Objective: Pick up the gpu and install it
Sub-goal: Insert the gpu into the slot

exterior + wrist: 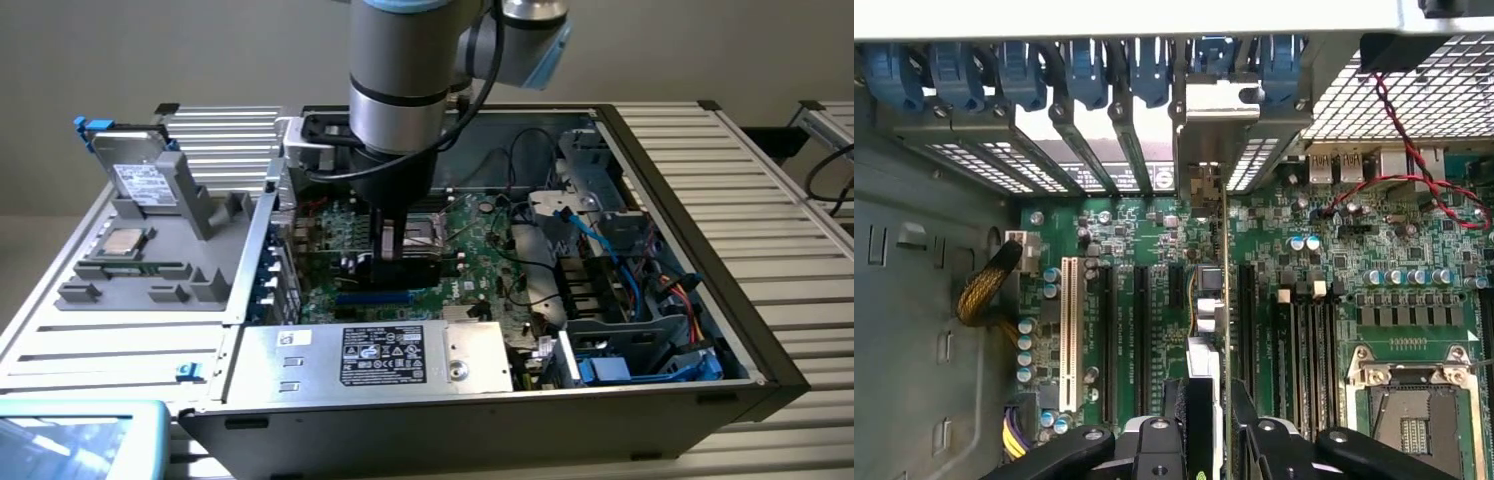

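Observation:
The gpu shows edge-on in the wrist view as a thin green board with a cooler on one face. Its silver end bracket reaches the row of rear slot openings in the case. My gripper is shut on the gpu, one black finger on each side of the card. In the exterior view the gripper reaches down into the open computer case and holds the dark gpu upright just over the motherboard. I cannot tell whether the card's lower edge sits in a slot.
Black expansion slots and a white slot lie beside the card, with memory slots and the processor socket on the other side. Red wires hang near the rear ports. Outside the case, a grey holder carries a drive and a memory stick.

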Controlling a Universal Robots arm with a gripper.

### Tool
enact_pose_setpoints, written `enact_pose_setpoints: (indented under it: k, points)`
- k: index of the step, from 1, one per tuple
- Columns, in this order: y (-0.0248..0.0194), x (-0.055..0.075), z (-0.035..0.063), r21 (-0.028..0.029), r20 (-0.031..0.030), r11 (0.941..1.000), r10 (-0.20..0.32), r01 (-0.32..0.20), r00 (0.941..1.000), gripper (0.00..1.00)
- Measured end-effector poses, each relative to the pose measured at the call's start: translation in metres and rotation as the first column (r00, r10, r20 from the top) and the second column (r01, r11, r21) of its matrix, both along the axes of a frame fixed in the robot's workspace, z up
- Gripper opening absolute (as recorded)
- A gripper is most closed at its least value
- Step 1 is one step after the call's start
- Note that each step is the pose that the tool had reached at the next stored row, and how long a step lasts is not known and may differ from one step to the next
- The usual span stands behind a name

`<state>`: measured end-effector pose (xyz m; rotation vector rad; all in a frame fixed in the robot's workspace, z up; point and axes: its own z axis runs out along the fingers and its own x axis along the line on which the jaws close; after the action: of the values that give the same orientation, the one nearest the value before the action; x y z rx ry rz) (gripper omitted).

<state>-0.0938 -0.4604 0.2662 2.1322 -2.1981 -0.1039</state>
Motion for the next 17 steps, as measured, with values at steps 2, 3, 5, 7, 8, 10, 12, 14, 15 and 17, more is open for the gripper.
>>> enact_pose_setpoints:
  k: [2, 3, 5, 7, 8, 10, 12, 14, 15, 17]
  points:
    - [0.0000, 0.000, -0.0013, 0.0001, -0.0035, 1.0000, 0.000, 0.000, 1.0000, 0.28]
    - [0.0000, 0.000, -0.0022, 0.0000, -0.0042, 1.0000, 0.000, 0.000, 1.0000, 0.28]
    - [0.0000, 0.000, -0.0045, 0.0001, -0.0054, 1.0000, 0.000, 0.000, 1.0000, 0.28]
    - [0.0000, 0.000, -0.0065, 0.0001, -0.0055, 1.0000, 0.000, 0.000, 1.0000, 0.28]
    - [0.0000, -0.001, -0.0073, 0.0000, -0.0056, 1.0000, 0.000, 0.000, 1.0000, 0.28]
    - [0.0000, -0.001, -0.0090, 0.0001, -0.0056, 1.0000, 0.000, 0.000, 1.0000, 0.28]
    - [0.0000, -0.002, -0.0104, 0.0000, -0.0056, 1.0000, 0.000, 0.000, 1.0000, 0.28]
    - [0.0000, -0.003, -0.0113, 0.0001, -0.0056, 1.0000, 0.000, 0.000, 1.0000, 0.28]
    - [0.0002, -0.003, -0.0115, 0.0003, -0.0056, 1.0000, 0.000, 0.000, 1.0000, 0.28]
    - [0.0016, -0.003, -0.0119, 0.0005, -0.0056, 1.0000, 0.000, 0.000, 1.0000, 0.28]
